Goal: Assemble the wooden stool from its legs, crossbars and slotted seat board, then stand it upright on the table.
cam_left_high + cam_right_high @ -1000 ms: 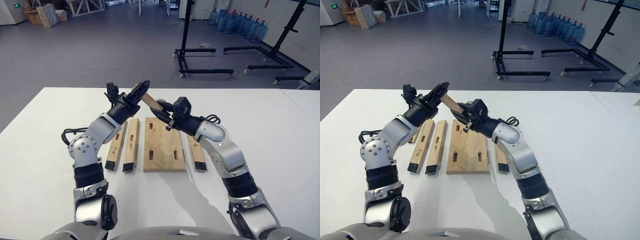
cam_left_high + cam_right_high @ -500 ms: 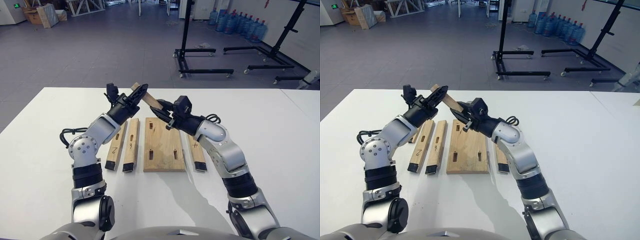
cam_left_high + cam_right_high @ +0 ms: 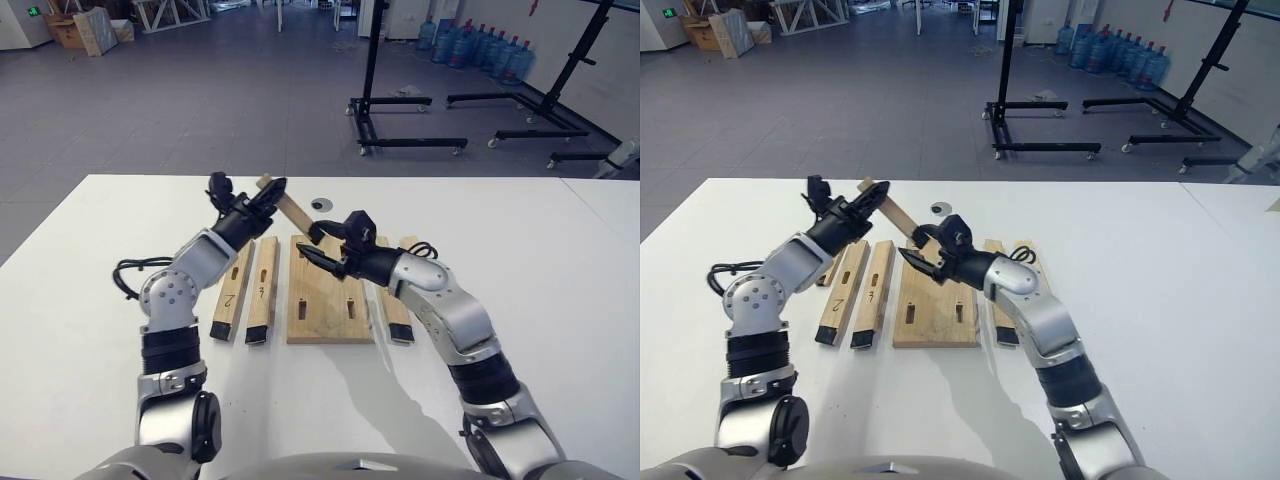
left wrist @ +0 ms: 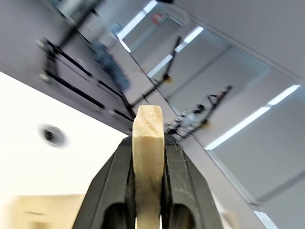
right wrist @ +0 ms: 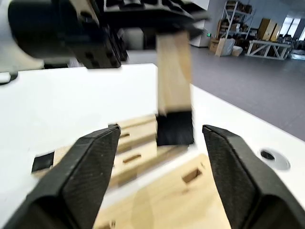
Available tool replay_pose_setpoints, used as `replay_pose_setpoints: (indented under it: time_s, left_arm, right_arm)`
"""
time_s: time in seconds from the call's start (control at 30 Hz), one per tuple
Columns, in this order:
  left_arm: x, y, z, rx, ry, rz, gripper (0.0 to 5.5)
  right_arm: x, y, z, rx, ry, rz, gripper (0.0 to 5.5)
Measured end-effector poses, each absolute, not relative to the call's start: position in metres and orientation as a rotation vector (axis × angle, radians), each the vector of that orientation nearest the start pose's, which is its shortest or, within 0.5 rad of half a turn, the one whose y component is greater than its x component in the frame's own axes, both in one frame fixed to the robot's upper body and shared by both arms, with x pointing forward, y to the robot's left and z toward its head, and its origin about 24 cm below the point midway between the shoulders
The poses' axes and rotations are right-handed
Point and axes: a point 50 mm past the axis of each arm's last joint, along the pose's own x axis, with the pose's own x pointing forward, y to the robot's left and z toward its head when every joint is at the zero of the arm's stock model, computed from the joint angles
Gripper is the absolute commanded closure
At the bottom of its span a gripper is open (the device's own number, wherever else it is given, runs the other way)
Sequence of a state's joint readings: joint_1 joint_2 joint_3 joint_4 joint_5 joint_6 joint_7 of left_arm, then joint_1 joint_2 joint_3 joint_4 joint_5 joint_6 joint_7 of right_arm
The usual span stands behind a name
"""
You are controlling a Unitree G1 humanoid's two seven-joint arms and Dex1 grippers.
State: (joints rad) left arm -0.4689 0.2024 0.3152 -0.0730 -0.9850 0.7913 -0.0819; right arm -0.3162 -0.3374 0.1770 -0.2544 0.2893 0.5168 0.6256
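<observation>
My left gripper (image 3: 264,193) is shut on the upper end of a wooden leg (image 3: 292,209), held slanting above the far end of the slotted seat board (image 3: 328,292). The left wrist view shows the leg (image 4: 147,138) clamped between the fingers (image 4: 116,171). My right gripper (image 3: 318,247) hangs open just below the leg's black-capped lower end, clear of it. In the right wrist view that black-capped leg (image 5: 174,71) hangs in front of the open right gripper (image 5: 161,130). Two slotted wooden pieces (image 3: 246,290) lie left of the board, and others (image 3: 397,308) lie on its right.
The white table (image 3: 560,300) has a small round hole (image 3: 321,204) near its far edge. Black wheeled stands (image 3: 410,140) are on the floor beyond the table. Open tabletop lies to the left, right and front of the parts.
The leg has passed from my right gripper to my left. The left closed on its upper end; the right opened and dropped back toward the seat board.
</observation>
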Motion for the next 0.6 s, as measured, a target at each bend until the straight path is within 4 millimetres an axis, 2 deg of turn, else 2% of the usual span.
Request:
replay_pose_setpoints:
  time_s: [0.07,0.1,0.17,0.23,0.33,0.6]
  left_arm:
    - [0.303,0.210,0.167,-0.535,0.022,-0.316,5.12]
    - [0.295,0.224,0.174,-0.474,-0.018,-0.269,5.12]
    - [0.282,0.234,0.177,-0.421,-0.069,-0.210,5.12]
    - [0.273,0.234,0.161,-0.429,-0.056,-0.155,5.12]
    - [0.265,0.229,0.132,-0.497,-0.012,-0.087,5.12]
    - [0.273,0.242,0.099,-0.530,0.002,-0.053,5.12]
  right_arm:
    - [0.270,-0.152,0.135,-0.178,0.071,0.818,1.34]
    - [0.267,-0.170,0.139,-0.181,0.072,0.757,1.25]
    - [0.262,-0.191,0.141,-0.151,0.065,0.657,0.84]
    - [0.264,-0.197,0.141,-0.122,0.051,0.578,0.64]
    - [0.273,-0.197,0.124,-0.011,0.080,0.456,0.64]
    - [0.286,-0.179,0.110,0.134,0.097,0.397,0.64]
